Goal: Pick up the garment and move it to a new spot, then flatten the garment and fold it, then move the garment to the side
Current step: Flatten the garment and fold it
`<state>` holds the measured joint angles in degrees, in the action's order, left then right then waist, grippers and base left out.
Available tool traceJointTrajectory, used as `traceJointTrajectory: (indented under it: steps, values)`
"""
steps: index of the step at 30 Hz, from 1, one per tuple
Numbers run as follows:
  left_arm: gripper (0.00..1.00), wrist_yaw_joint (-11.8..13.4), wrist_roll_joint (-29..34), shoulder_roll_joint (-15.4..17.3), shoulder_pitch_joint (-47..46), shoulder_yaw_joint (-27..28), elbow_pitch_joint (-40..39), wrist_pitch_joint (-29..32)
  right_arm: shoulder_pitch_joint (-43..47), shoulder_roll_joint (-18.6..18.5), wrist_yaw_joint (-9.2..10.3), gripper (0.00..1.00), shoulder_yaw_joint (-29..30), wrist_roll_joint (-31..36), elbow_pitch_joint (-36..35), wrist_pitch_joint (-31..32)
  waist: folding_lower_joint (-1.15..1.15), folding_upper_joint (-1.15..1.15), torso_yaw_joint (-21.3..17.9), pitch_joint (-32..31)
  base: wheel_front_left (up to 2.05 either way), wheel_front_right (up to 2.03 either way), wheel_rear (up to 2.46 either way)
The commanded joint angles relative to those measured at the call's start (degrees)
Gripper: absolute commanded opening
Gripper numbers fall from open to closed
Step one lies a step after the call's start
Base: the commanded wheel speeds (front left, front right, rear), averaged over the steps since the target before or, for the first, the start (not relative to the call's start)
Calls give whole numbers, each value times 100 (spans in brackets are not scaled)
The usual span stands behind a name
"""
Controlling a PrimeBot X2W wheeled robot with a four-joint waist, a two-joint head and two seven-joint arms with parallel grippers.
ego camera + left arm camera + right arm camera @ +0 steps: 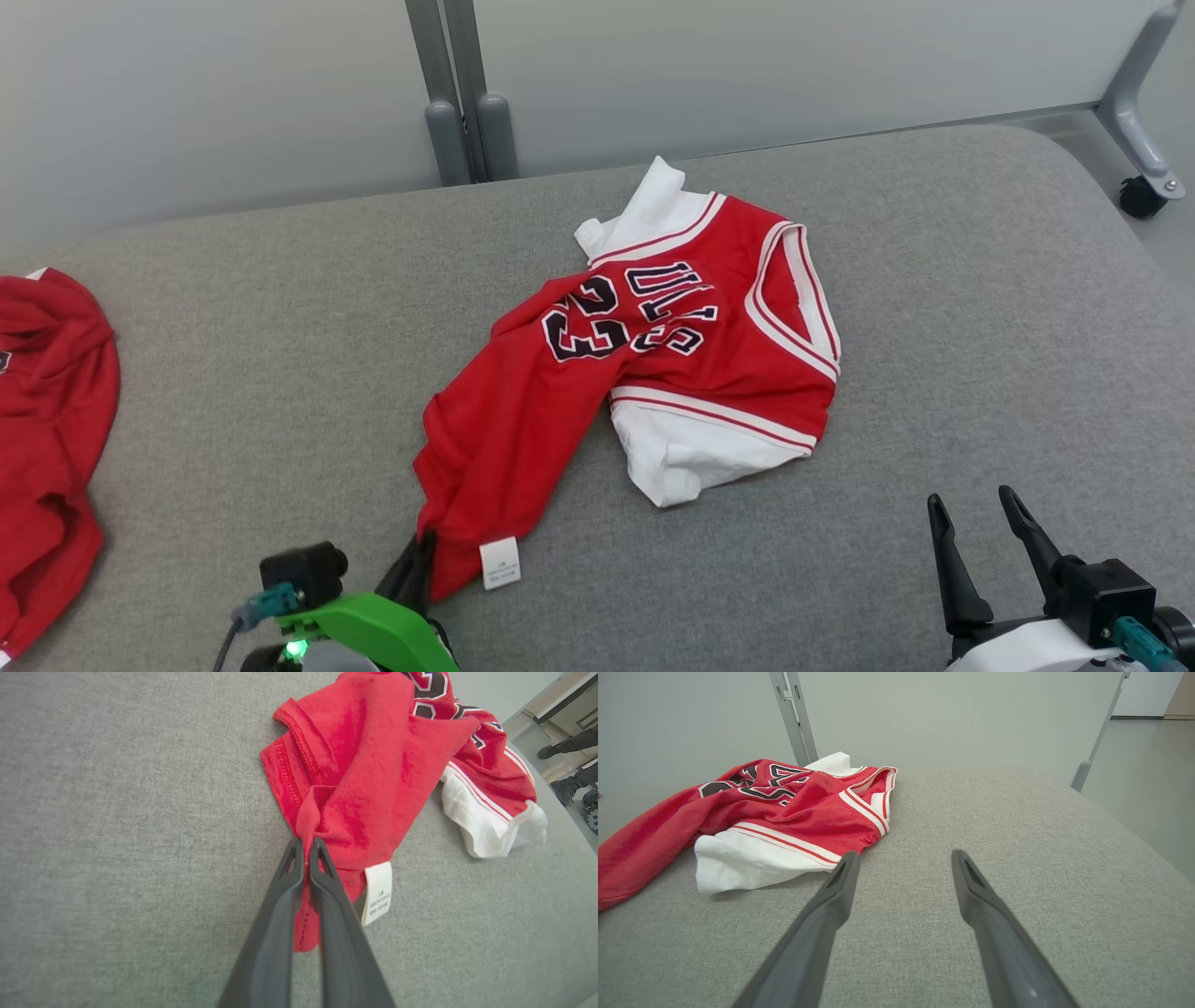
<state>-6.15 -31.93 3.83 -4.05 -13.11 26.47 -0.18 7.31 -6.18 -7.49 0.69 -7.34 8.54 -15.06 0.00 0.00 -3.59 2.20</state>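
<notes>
**A:** Where is the garment found?

**B:** The red-and-white garment is seen crumpled at the centre of the grey table. Its red tail is stretched toward seven o'clock. There a fold of hem is clamped between the fingers of the left pincer, just beside the white label.

**A:** And the right pincer?

**B:** The right pincer is held spread wide and empty at five o'clock, apart from the cloth.

**A:** How is the lift best done?

**B:** Only a thin pinch appears to be taken, so the hem should be raised slowly and straight up, lest the fold be pulled out. The bunched body should be allowed to hang free before it is carried. The other red garment at nine o'clock is best avoided when the new spot is chosen.
</notes>
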Motion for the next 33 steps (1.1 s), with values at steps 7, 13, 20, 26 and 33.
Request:
traceJointTrajectory:
  steps: [7,13,20,26,33]
  values:
    - [0,29,-12,221,-680,244,-346,-269,-14,-34,1,100,-8,18,34,-18,0,0,31,-88,0,0,0]
    - [0,-18,168,301,-1314,278,-336,-852,-26,-59,0,100,-29,14,49,-18,0,0,96,-144,0,0,0]
    - [0,-120,96,294,-887,-40,-233,-1375,84,-15,1,100,-54,13,67,-18,0,0,287,-232,0,0,0]
    - [0,-136,-40,221,206,-379,-348,-1500,185,-69,0,100,17,24,23,-18,0,0,619,-322,0,0,0]
    - [0,-135,-149,56,1183,-662,-553,-1502,190,-120,0,100,42,26,-10,-18,0,0,974,-370,0,0,0]
